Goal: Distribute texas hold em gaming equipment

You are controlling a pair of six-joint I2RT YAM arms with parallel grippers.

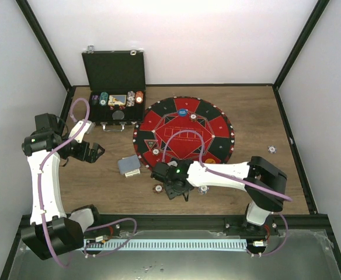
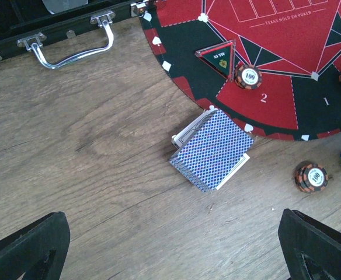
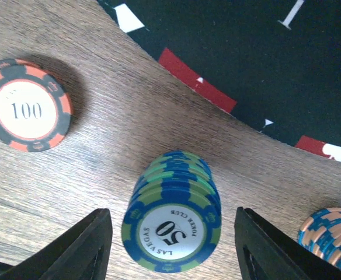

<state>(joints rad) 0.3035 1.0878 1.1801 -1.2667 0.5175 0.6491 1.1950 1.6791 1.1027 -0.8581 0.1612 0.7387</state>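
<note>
- Wooden table (image 1: 264, 175) carries the round red-and-black mat (image 1: 176, 131), with the open black case (image 1: 115, 70) beside it.
- Left gripper (image 2: 170, 245): fingers wide apart over bare wood, holding nothing. The card deck (image 2: 214, 149) lies ahead, just beside the mat's edge.
- Right gripper (image 3: 170, 245): fingers apart, straddling the blue-green "50" chip stack (image 3: 173, 224) (gaps on both sides), just off the mat.
- A "100" chip (image 3: 27, 105) and a blue-orange stack (image 3: 331, 233) flank it, both apart from it.

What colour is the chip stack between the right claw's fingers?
The chip stack is blue with green stripes, white centre; best in right wrist view.
</note>
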